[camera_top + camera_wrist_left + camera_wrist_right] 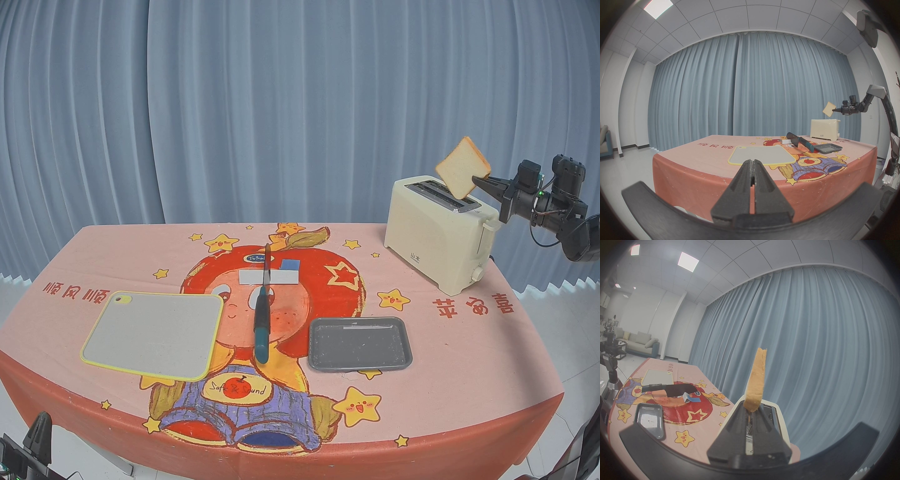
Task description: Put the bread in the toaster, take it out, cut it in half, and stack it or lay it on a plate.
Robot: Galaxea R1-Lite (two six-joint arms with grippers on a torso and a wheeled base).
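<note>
The right gripper (480, 181) is clamping a corner of the bread (463, 166) just above the toaster (437, 240) at 2 o'clock, the left gripper (753, 162) is hanging pinched together beyond 7 o'clock, and halving on the cutting board (153, 334) and laying on the plate (359, 344) are, I judge, both waiting.

Right claw (477, 180) tight on bread (463, 167)

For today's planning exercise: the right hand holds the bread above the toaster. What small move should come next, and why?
Probably lower the right hand straight down: the bread hangs tilted just above a slot of the toaster, not yet inside.
</note>
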